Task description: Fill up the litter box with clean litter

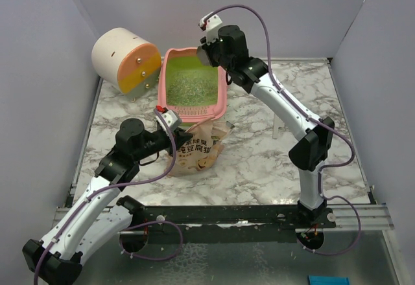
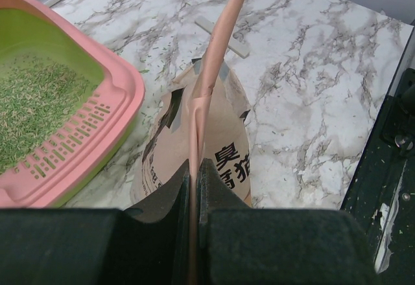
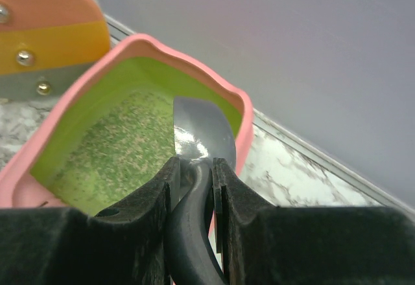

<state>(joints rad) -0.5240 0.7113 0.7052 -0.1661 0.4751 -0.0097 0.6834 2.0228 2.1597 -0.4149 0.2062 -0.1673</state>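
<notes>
left fingers (image 2: 170, 197) are pinching floppy pouch (image 2: 224, 142) by its top edge; right fingers (image 3: 150, 191) are clamping stiff scoop (image 3: 206, 126) by the handle at litter box (image 1: 194, 112) one o'clock; litter (image 1: 185, 87) looking loose, spill-prone.

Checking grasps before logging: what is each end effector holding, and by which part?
Left end effector: tan pouch, by its top edge. Right end effector: grey scoop, by its handle.

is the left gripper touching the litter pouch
Touching. The left wrist view shows the left gripper shut on the upper edge of the pouch, with no gap on either side.
</notes>
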